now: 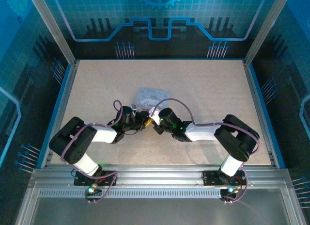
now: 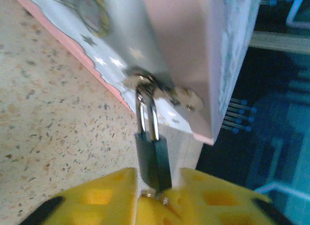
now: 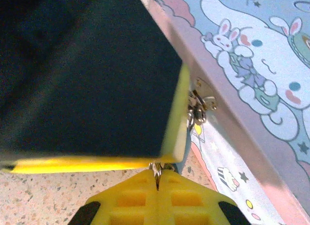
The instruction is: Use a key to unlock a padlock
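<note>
Padlock [image 2: 154,159] hanging on lilac tin [image 2: 193,40], mid-bench [image 1: 208,99].
Left gripper [image 2: 155,193] open around padlock body; shackle [image 2: 146,116] through tin's hasp [image 2: 145,79]; right gripper [image 3: 158,179] pinched tight on key [image 3: 156,168].

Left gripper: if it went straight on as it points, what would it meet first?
The left gripper is open around the padlock; straight ahead it would likely meet the tin at its hasp, though depth is unclear.

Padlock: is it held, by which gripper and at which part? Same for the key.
The padlock isn't held; left gripper is open around the lower end of its body. Right gripper pinches a thin silvery bit, likely the key, at its near end.
</note>
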### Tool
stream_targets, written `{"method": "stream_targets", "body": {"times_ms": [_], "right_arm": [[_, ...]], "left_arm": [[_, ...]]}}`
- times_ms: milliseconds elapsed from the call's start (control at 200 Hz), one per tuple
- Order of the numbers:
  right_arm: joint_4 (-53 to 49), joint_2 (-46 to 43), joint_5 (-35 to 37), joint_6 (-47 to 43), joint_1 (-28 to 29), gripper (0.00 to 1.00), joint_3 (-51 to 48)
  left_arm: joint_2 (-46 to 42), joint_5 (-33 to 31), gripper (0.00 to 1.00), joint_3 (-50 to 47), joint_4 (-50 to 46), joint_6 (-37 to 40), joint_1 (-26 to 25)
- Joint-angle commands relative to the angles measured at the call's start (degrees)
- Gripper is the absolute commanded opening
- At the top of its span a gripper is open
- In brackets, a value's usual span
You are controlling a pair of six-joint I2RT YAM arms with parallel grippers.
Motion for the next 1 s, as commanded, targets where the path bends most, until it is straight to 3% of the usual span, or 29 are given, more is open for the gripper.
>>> {"method": "stream_targets", "body": {"times_ms": [0,190,350,465,650,885,995], "right_arm": [[0.8,0.4,-4.8,4.6,-2.4,0.0,-1.4],[-2.4,-0.5,-14.2,13.3,-6.5,0.0,-1.0],[-9.5,-1.6,-21.4,19.1,-9.5,0.0,0.7],[-12.7,-0.2,-28.8,24.6,-13.5,0.0,1.7],[-12.4,1.0,-30.8,26.7,-15.3,0.0,0.0],[-10.8,1.2,-32.0,27.5,-16.7,0.0,-1.2],[-9.9,1.0,-32.2,28.0,-17.2,0.0,-1.8]], "left_arm": [[-2.8,1.0,0.45,1.1,-3.0,3.6,-0.1],[-11.2,0.8,0.58,1.4,-15.2,10.4,3.5],[-19.4,-1.4,0.73,6.9,-33.8,21.7,7.8],[-20.2,-1.0,0.79,13.2,-43.6,30.5,12.5],[-10.8,2.3,0.85,26.0,-52.1,43.6,17.5],[7.8,7.5,0.87,45.5,-59.6,57.6,17.3],[15.5,12.8,0.86,52.8,-63.4,60.4,17.2]]}}
